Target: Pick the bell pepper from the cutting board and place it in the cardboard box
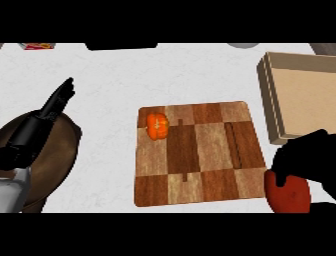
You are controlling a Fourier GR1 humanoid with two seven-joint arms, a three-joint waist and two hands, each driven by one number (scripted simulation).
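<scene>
An orange bell pepper lies on the upper left part of the checkered wooden cutting board in the middle of the counter. The open cardboard box stands to the board's upper right. My right hand hovers off the board's lower right edge, well away from the pepper, with its fingers relaxed and drooping. Beneath it sits a red rounded object, partly hidden; I cannot tell whether the hand touches it. My left hand rests at the left with straight fingers pointing up.
A brown wooden bowl sits under my left forearm at the left. Along the far edge are a small red-and-yellow item, a dark object and a grey rounded thing.
</scene>
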